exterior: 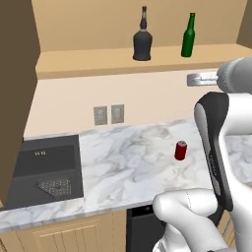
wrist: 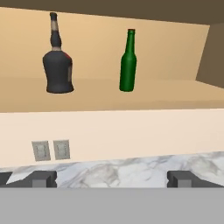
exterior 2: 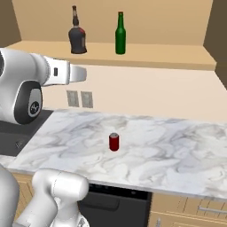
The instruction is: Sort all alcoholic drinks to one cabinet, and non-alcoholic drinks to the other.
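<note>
A squat black bottle [exterior: 142, 45] [exterior 2: 77, 39] [wrist: 58, 68] and a slim green bottle [exterior: 188, 38] [exterior 2: 120, 37] [wrist: 127, 65] stand upright, side by side, on the floor of an open wall cabinet [exterior: 88, 61] [exterior 2: 177, 51]. Below, a red can [exterior: 180, 150] [exterior 2: 114, 142] stands alone on the marble counter. My gripper [exterior: 196, 78] [exterior 2: 82, 74] [wrist: 113, 179] hangs open and empty in the air just below the cabinet floor, pointing at the wall. It is right of the black bottle in the left base view and well above the can.
A dark sink [exterior: 47, 170] is set into the counter [exterior 2: 168, 150] at the left. Two wall outlets [exterior: 109, 114] sit on the backsplash. Open cabinet doors [exterior: 15, 74] [exterior 2: 217, 31] flank the shelf. A dark appliance front [exterior 2: 117, 201] is under the counter.
</note>
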You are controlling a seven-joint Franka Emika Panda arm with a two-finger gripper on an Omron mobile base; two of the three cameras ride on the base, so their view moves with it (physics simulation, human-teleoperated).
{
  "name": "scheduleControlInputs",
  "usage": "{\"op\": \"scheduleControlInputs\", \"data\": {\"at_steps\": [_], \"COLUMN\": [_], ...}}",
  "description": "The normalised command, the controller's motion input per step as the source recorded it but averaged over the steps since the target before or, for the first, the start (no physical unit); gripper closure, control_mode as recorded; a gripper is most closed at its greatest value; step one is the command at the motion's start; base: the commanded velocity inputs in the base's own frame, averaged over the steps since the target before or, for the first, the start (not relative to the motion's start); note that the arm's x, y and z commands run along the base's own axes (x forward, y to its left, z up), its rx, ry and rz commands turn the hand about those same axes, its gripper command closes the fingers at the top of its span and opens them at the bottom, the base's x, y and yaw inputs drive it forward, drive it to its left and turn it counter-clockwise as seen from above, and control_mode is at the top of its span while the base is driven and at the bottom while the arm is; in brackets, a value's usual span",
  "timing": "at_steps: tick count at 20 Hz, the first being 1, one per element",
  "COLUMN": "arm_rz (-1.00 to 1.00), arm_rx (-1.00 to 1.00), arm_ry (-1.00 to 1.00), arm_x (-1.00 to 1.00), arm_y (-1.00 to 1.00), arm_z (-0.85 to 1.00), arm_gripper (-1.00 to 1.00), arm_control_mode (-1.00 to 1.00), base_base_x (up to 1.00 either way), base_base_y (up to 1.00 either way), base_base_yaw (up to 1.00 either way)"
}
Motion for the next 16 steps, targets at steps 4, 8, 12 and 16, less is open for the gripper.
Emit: {"op": "scheduleControlInputs", "data": {"at_steps": [4, 8, 12, 16], "arm_rz": [0.00, 0.00, 0.00, 0.00], "arm_rx": [0.00, 0.00, 0.00, 0.00], "arm_ry": [0.00, 0.00, 0.00, 0.00], "arm_x": [0.00, 0.00, 0.00, 0.00], "arm_y": [0.00, 0.00, 0.00, 0.00], "arm_z": [0.00, 0.00, 0.00, 0.00], "arm_gripper": [-1.00, -1.00, -1.00, -1.00], "arm_control_mode": [1.00, 1.00, 1.00, 1.00], "base_base_x": [0.28, 0.11, 0.04, 0.00], "base_base_y": [-0.02, 0.00, 0.00, 0.00], "base_base_yaw": [-0.07, -0.04, -0.02, 0.00]}}
